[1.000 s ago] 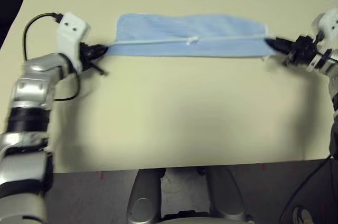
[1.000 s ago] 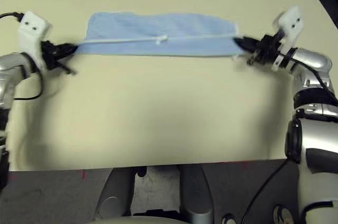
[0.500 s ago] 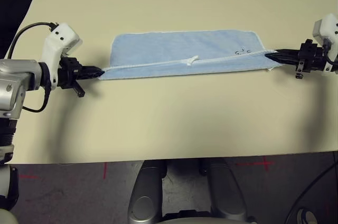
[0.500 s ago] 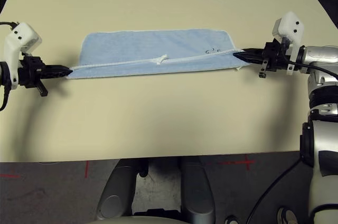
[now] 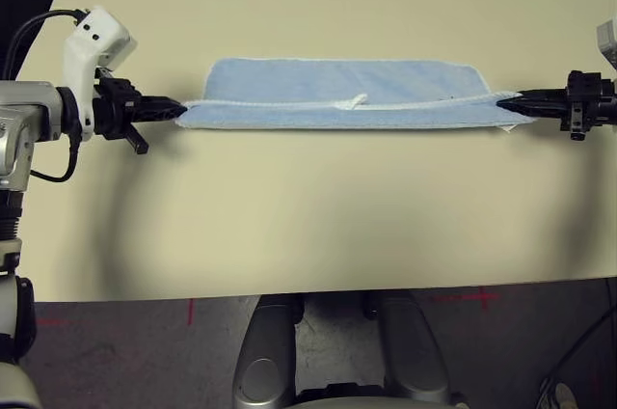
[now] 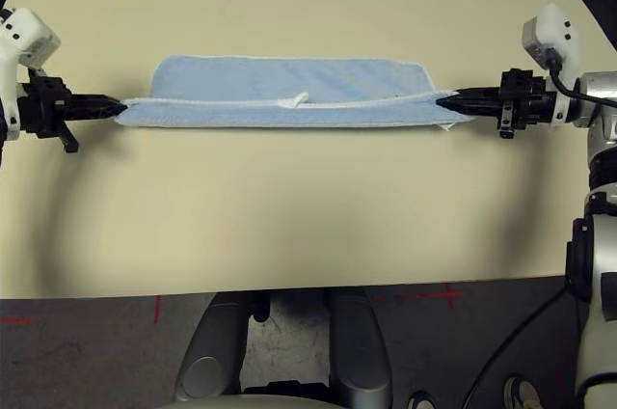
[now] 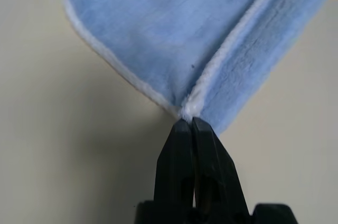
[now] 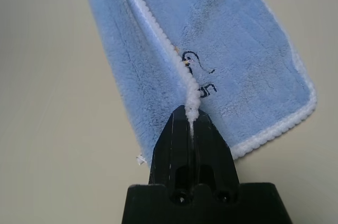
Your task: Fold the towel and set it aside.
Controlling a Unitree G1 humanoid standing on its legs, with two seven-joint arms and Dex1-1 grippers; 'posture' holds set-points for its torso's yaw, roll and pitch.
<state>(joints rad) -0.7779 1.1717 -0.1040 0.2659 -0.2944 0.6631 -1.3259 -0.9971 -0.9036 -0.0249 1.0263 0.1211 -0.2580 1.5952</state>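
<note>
- The small light-blue terry-cloth towel with white stitched edging [image 5: 337, 105] lies stretched across the far half of the pale beige table [image 5: 308, 216], its near edge lifted and drawn over into a partial lengthwise fold.
- The left gripper of two black fingers [image 5: 176, 109] is pinched tight on the white edging at the towel's left end; the left wrist view shows the fingertips [image 7: 191, 129] closed on only the very tip of the hem.
- The right gripper of two black fingers [image 6: 445, 98] is likewise clamped on the edging at the right end, its fingertips [image 8: 187, 115] biting just the stitched cord beside a small dark embroidered mark [image 8: 196, 73].
- Risk, slip: each hold takes little cloth, so further outward pull could draw the hem out of either pinch and let that end drop.
- Risk, skew: if one arm carries its end farther over than the other, the folded edge would likely land crooked on the layer below.
- Risk, sag: the loose white loop [image 5: 355, 100] at mid-length marks slack cloth; easing the tension could let the middle bunch up under the fold.
</note>
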